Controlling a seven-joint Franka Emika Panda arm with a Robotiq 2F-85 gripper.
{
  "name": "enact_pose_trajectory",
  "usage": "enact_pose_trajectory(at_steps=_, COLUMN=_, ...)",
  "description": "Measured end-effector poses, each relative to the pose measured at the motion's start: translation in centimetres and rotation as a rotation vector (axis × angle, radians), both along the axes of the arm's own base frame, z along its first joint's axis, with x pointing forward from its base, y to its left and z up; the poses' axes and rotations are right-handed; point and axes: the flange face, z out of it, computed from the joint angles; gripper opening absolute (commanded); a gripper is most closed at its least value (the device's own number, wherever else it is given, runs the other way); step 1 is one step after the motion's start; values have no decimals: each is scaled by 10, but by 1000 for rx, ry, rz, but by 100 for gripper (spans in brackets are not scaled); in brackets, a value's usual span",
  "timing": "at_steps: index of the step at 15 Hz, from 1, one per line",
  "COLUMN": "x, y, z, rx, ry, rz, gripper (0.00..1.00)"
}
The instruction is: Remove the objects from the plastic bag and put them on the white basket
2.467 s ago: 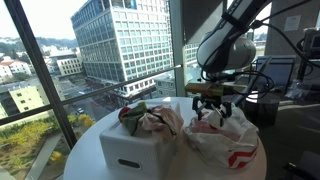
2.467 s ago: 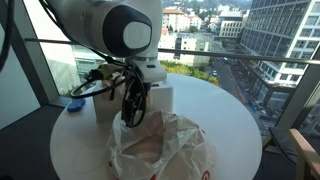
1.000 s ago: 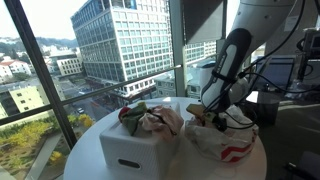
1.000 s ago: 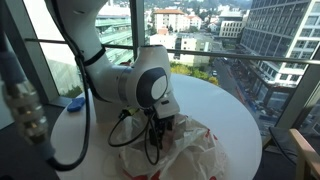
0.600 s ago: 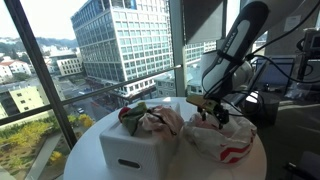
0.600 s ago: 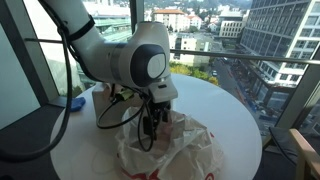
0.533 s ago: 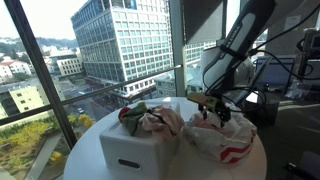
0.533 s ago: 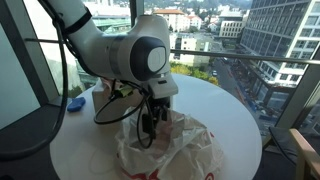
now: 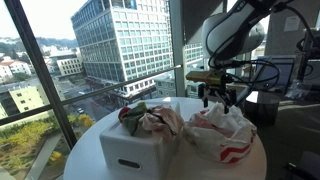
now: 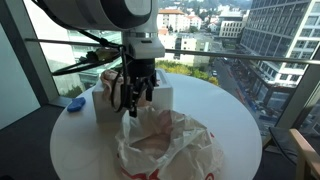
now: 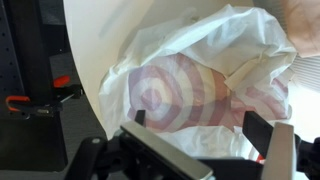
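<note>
A white plastic bag with red rings (image 9: pixel 226 136) lies crumpled on the round table; it also shows in an exterior view (image 10: pixel 165 148) and fills the wrist view (image 11: pixel 205 85). What is inside it is hidden. The white basket (image 9: pixel 135 152) stands beside the bag, with bundled items (image 9: pixel 150 121) on top; in an exterior view the basket (image 10: pixel 163 96) is behind the arm. My gripper (image 9: pixel 220 97) hangs above the bag, apart from it, and also shows in an exterior view (image 10: pixel 131 100). In the wrist view its fingers (image 11: pixel 200 125) are spread wide with nothing between them.
The round white table (image 10: pixel 215 110) stands next to floor-to-ceiling windows. A small blue object (image 10: pixel 75 103) lies near the table's far edge. Cables hang off the arm (image 10: pixel 95 62). A red clamp (image 11: pixel 15 103) sits on dark equipment beyond the table edge.
The gripper was down in the bag's opening a second ago. It has risen clear above the bag, with nothing in its fingers. The bag has shifted a little; the basket has not moved.
</note>
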Motion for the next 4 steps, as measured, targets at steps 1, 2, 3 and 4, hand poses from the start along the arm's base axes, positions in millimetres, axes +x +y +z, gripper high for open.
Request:
enact_pose_trajectory(at_steps=1, x=-3, y=3, z=9, rx=16, ry=-5, rz=-3, gripper=100)
enact_pose_trajectory(at_steps=2, x=-5, y=5, z=14, rx=19, ry=-10, rz=-1, gripper=100)
enact_pose_trajectory(at_steps=3, x=-5, y=5, z=14, rx=18, ry=-10, rz=-2, gripper=100)
enact_pose_trajectory(at_steps=4, x=-5, y=4, z=12, rx=17, ry=-5, rz=-3, gripper=100)
